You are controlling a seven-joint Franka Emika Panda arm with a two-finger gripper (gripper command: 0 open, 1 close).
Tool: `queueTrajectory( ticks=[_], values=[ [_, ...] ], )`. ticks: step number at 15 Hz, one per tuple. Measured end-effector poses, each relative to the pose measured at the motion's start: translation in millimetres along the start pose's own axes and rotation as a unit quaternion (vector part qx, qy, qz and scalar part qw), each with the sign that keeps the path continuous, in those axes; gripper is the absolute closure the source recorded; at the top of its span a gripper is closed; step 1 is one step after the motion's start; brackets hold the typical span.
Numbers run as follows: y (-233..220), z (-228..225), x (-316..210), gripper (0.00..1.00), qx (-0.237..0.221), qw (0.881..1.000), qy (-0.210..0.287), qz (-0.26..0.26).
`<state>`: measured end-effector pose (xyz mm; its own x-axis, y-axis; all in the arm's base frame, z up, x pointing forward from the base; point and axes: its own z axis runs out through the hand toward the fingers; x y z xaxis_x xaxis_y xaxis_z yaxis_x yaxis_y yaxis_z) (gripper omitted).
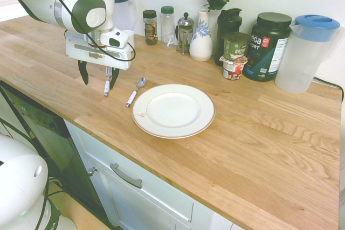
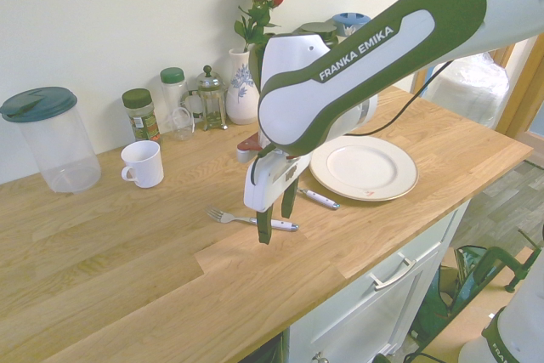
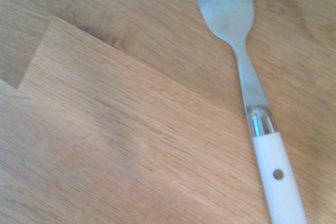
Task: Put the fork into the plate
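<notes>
The fork point(image 1: 107, 83) lies flat on the wooden counter, left of the plate point(image 1: 202, 124), silver tines away from the front edge and white handle toward it. My gripper point(image 1: 99, 76) hangs open just over it, one dark finger point(image 1: 83, 72) on each side of the handle. From the other side the fork point(image 2: 242, 219) shows between the fingers of the gripper point(image 2: 276, 214), and the plate point(image 2: 404, 178) lies empty to the right. The wrist view shows the fork point(image 3: 247, 77) close up, tines and white handle on bare wood. Nothing is held.
A white-handled spoon point(image 1: 136, 91) lies between fork and plate. Along the wall stand jars point(image 1: 150, 26), a French press point(image 1: 185, 32), a vase with roses point(image 1: 201, 35), tubs point(image 1: 269, 44) and a pitcher point(image 1: 307, 52). A white mug point(image 2: 143, 164) stands behind the fork.
</notes>
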<state>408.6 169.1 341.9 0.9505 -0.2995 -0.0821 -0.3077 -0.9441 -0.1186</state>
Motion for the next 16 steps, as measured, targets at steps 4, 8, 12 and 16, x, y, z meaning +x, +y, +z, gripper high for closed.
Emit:
queueTrajectory(
  ticks=[4, 8, 12, 16],
  values=[
    [-1.9, 4.6, -2.7, 1.00, -0.006, 0.999, 0.024, -0.037],
    [-4.1, 5.5, -3.2, 1.00, -0.007, 0.998, 0.034, -0.049],
    [-0.1, 13.3, -6.3, 1.00, -0.012, 0.998, 0.030, -0.049],
    [2.2, 14.8, -6.4, 1.00, -0.013, 0.998, 0.028, -0.047]
  ],
)
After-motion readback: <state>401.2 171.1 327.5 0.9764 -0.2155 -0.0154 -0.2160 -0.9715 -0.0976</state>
